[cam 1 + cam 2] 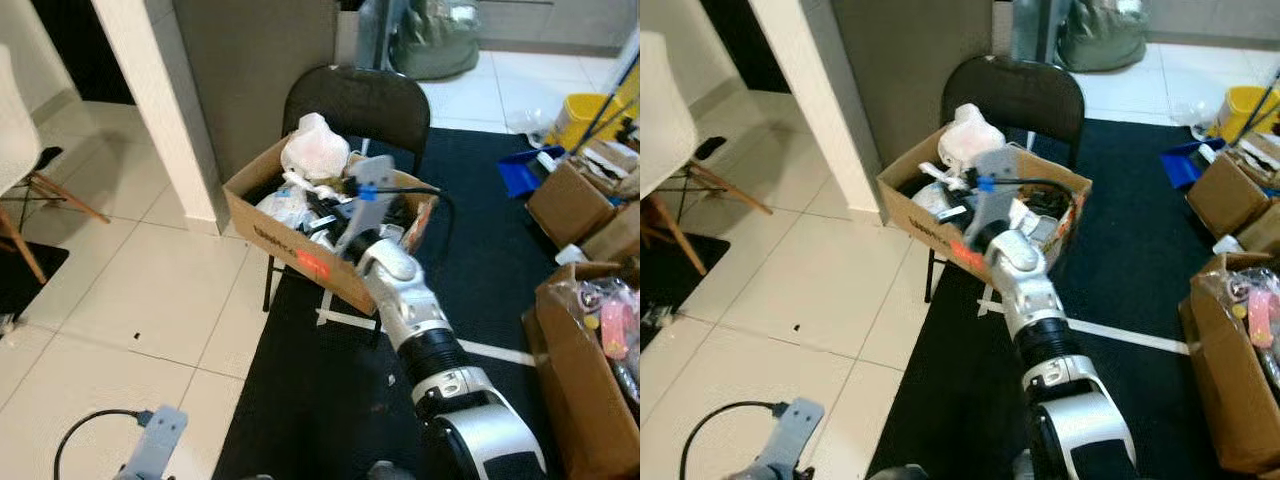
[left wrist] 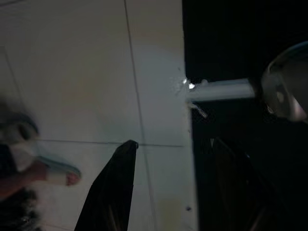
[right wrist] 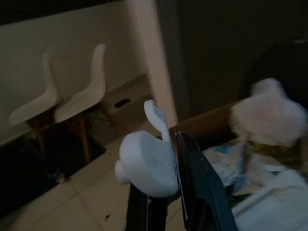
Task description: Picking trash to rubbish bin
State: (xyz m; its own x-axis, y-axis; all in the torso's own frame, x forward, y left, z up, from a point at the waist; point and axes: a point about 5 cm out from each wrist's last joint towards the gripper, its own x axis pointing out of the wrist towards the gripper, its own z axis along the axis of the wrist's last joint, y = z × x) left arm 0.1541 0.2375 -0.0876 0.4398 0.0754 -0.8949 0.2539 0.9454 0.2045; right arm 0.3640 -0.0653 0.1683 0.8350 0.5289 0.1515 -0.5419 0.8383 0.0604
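Right gripper (image 3: 161,202) clamped on white trash piece (image 3: 147,166) — above cardboard box (image 1: 262,226) on black chair (image 1: 357,103) — no legible writing.

Landmark = black folding chair (image 1: 360,100), on edge of black rug (image 1: 480,300). White pillar (image 1: 165,110) just left of chair, grey wall panel (image 1: 255,70) behind it. Yellow bucket (image 1: 578,118) w/ blue dustpan (image 1: 528,170) well right of chair; brown cardboard boxes (image 1: 575,205) right, nearer cam. White chairs w/ wooden legs (image 3: 77,108) far left of it. Grey-green bag (image 1: 435,40) behind chair. Tiled floor (image 1: 130,300) to chair's left.
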